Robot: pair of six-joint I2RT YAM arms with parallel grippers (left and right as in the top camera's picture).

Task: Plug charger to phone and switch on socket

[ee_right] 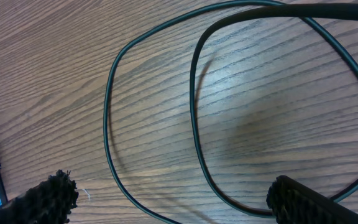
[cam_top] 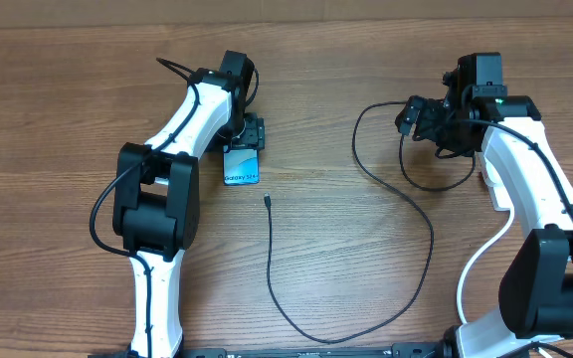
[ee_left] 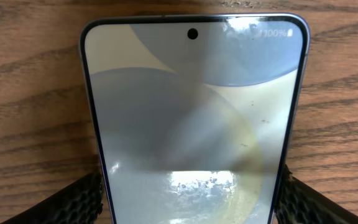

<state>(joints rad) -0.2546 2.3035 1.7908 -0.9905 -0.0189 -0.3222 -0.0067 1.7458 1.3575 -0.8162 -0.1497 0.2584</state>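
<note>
I am working with my left gripper [cam_top: 251, 135] at the phone [cam_top: 241, 167], which is lying flat on the table [cam_top: 58, 99] with its screen lit, the bottom edge turned toward the free end of the charger [cam_top: 271, 249]. In the left wrist view my fingers [ee_left: 73, 202] are standing one on each long side of the phone, very near to its edges. I cannot tell if they are already pressing on it or only standing beside it.

My right gripper [ee_right: 169, 196] is hanging with the fingers wide apart and holding nothing, over a loop of the charger at the far right side. The plug tip [cam_top: 268, 200] is lying just below the phone, near it but not touching. The socket I cannot make out clearly.

I judge that the step in hand is to fix the phone so it is not sliding when the plug is pushed in. To do it well, I should be pressing evenly on both side edges and not on the glass, and keeping the phone flat, with its bottom edge free. The right fingers are far from the plug tip, so they need to be going there first and taking the cable close behind the tip. A cable held far from the tip will bend and miss the port.
</note>
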